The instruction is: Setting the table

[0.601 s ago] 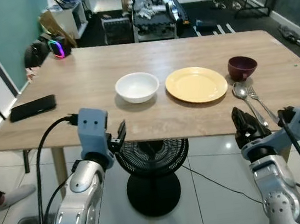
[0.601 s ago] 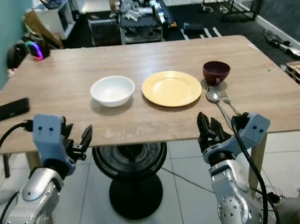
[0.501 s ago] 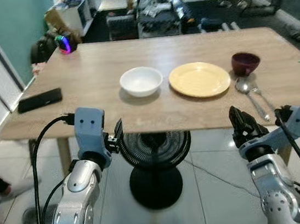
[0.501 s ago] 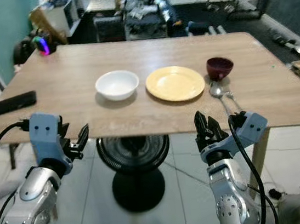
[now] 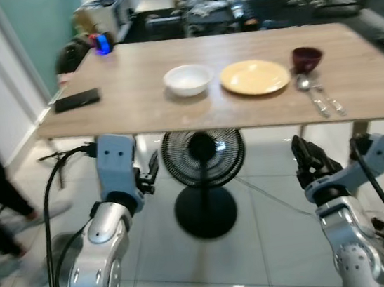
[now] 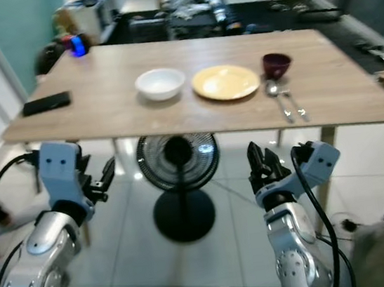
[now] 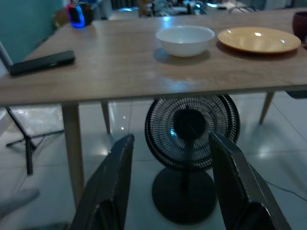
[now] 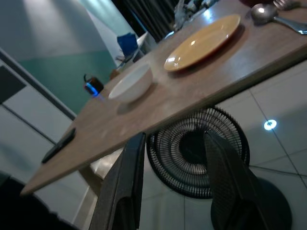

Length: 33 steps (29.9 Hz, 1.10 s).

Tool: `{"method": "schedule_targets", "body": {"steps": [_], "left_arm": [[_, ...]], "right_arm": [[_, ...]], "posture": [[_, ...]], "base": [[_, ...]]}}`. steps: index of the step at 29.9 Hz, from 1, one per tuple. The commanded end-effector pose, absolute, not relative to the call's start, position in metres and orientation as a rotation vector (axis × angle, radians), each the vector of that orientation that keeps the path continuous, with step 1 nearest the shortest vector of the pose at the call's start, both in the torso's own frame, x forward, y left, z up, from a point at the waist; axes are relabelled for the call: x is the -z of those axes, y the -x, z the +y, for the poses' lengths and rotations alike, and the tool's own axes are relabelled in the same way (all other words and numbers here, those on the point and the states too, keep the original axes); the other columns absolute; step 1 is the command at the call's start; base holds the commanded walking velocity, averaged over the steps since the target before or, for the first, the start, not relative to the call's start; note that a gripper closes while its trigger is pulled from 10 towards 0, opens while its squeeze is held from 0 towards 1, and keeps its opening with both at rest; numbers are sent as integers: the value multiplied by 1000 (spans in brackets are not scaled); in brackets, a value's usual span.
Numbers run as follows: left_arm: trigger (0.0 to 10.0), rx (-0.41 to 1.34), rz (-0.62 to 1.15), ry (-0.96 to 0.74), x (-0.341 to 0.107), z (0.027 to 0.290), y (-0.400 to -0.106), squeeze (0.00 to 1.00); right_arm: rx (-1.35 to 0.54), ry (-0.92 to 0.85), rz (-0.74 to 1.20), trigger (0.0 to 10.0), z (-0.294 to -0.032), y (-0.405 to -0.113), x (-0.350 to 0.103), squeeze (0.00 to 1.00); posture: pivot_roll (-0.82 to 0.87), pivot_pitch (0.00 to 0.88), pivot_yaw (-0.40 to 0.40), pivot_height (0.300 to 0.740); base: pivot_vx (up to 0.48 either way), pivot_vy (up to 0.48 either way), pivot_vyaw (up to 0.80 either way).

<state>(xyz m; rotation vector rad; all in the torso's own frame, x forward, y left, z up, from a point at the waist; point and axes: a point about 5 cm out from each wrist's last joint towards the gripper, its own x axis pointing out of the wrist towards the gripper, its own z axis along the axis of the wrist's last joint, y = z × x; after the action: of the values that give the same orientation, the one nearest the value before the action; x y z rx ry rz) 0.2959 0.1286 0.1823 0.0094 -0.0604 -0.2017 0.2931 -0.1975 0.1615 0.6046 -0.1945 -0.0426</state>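
Left gripper [image 7: 168, 187] below bench [image 7: 96, 72] edge, jaws apart, nothing between. Fingers [image 7: 108, 191] frame black floor fan [image 7: 192, 143] standing under bench on tiled floor [image 7: 273, 158]. On bench top: white bowl [image 7: 185, 40] just beside yellow plate [image 7: 259, 40]; dark phone [image 7: 42, 63] well apart; glowing speaker [image 7: 76, 14] at far corner.

A black floor fan [image 5: 202, 177] is standing under the table; a black phone [image 5: 77, 100] is lying near a glowing speaker [image 5: 100, 44].

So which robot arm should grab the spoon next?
Probably the right. The spoon lies on the table's right side, past the yellow plate, and the right gripper hangs open below that side; the left gripper is further off.
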Motion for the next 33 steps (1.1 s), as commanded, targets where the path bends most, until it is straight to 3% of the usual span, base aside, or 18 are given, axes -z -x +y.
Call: {"method": "schedule_targets", "body": {"steps": [1,25,33], "left_arm": [[10000,213,-66,-18,-184,126,-297,0],[10000,225,-61,-7,-184,124,-298,0],[10000,172,88,-52,-138,139,-293,0]], "right_arm": [[59,-602,-194,10000,-201,-291,-160,0],[36,-602,-172,10000,-198,-292,-158,0],[-74,-378,33,10000,-180,-287,-113,0]], "posture": [[-18,0,71,740],[-19,0,71,740],[-13,0,61,740]], "base": [[-285,0,0],[0,0,-751],[0,0,-800]]}}
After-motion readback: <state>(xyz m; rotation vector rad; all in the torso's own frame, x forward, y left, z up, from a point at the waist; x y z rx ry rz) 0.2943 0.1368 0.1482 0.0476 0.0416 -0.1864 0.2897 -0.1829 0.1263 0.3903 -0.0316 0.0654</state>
